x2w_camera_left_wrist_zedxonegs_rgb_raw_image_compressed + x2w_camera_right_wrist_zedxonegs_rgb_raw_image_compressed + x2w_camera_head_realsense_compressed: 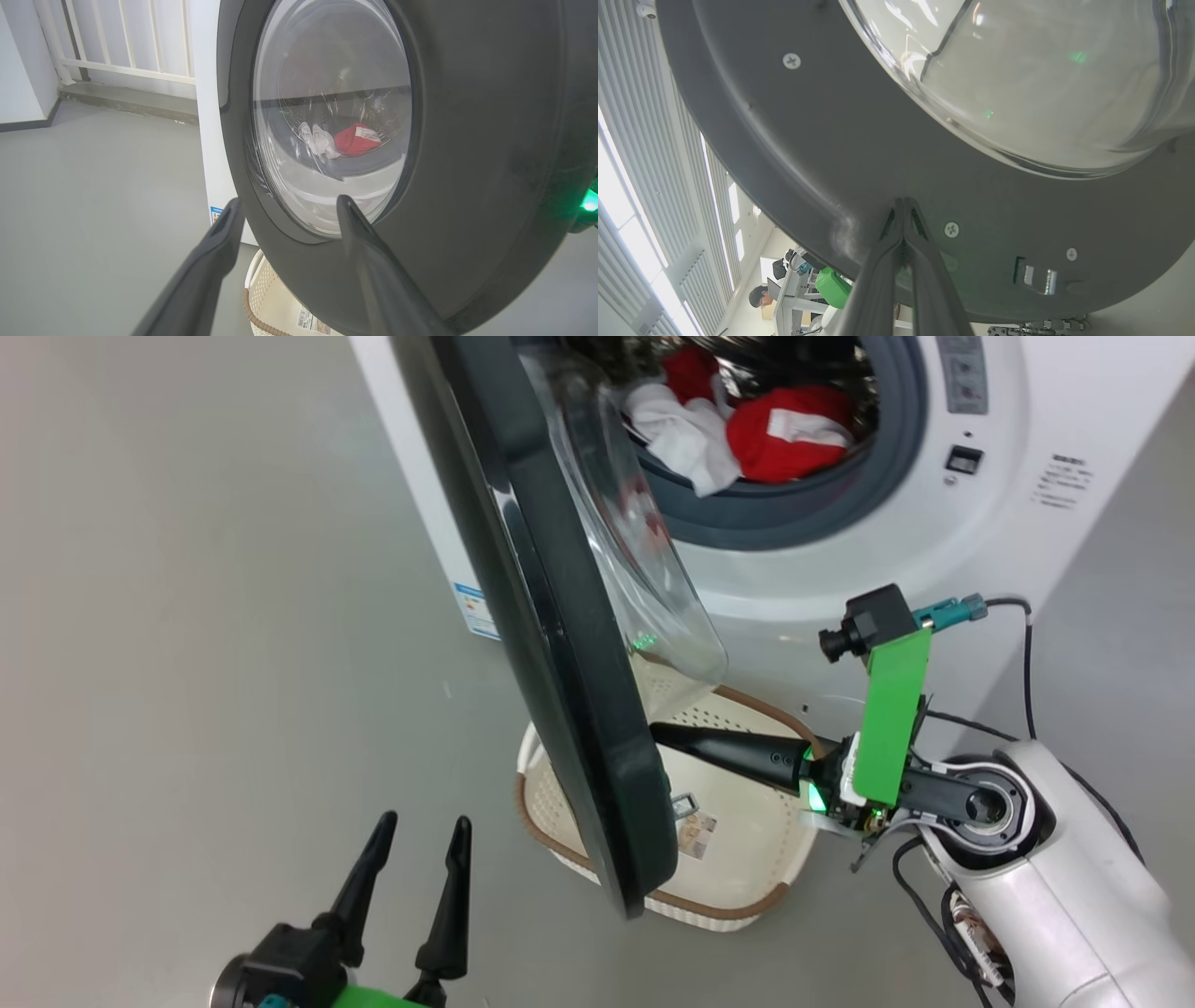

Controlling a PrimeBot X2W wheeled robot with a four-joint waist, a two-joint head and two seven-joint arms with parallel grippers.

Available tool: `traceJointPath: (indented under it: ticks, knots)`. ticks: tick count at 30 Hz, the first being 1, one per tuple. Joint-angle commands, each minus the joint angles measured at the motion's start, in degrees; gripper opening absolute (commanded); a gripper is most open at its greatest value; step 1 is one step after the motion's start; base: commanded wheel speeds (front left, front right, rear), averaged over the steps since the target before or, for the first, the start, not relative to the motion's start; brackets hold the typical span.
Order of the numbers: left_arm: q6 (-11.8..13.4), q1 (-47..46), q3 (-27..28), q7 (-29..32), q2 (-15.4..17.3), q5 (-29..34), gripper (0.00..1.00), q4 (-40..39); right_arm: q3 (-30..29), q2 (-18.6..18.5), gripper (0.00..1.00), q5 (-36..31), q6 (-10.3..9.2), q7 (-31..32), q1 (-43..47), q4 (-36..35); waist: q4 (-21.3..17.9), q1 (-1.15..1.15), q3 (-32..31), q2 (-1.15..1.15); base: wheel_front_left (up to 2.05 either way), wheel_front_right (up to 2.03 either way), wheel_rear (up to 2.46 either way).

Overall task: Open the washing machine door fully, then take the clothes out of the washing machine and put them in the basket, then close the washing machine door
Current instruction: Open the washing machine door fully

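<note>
The washing machine (822, 579) stands at the top with its door (560, 644) swung partly out, edge-on to me. Its black rim and bulging glass window (644, 579) hang over the basket (747, 877). Red and white clothes (747, 429) lie in the drum mouth. My right gripper (665, 735) is shut, and its tips press on the door's inner rim (859, 154), as the right wrist view shows at the gripper (903, 201). My left gripper (420, 831) is open and holds nothing, outside the door. In the left wrist view this gripper (289, 200) faces the door's outer face (476, 140), with the clothes (355, 140) seen through the glass.
Bare grey floor (205, 616) lies left of the machine. The basket (275, 303) sits on the floor under the door's lower edge. The door latch (1036, 277) is beside my right fingers. A railing (126, 42) runs behind the machine. A person (759, 296) sits far off at a desk.
</note>
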Motion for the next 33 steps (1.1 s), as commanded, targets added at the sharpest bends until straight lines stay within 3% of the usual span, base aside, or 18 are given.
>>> traceJointPath:
  ticks: [1, 7, 33]
  knots:
    - [0.55, -0.01, 2.13, -0.52, 0.58, 0.63, 1.0, -0.86, 0.99, 1.43, 0.0, -0.65, 0.4, 0.52, 0.61, -2.04, 2.0, 0.0, -1.28, 0.0, 0.0, 0.0, 0.0]
    - [0.64, 0.13, 2.24, -0.52, 0.58, 0.7, 1.0, -0.06, 0.88, 2.2, 0.0, -0.99, 0.4, 0.73, 1.98, -2.09, 4.7, 0.0, -2.1, 0.0, 0.0, 0.0, 0.0]
    - [2.43, 1.21, 4.29, -0.52, 0.58, 0.17, 1.0, -1.74, 3.27, 5.34, 0.0, -1.5, 0.4, 2.29, 0.45, -0.94, 5.32, 0.0, -1.46, 0.0, 0.0, 0.0, 0.0]
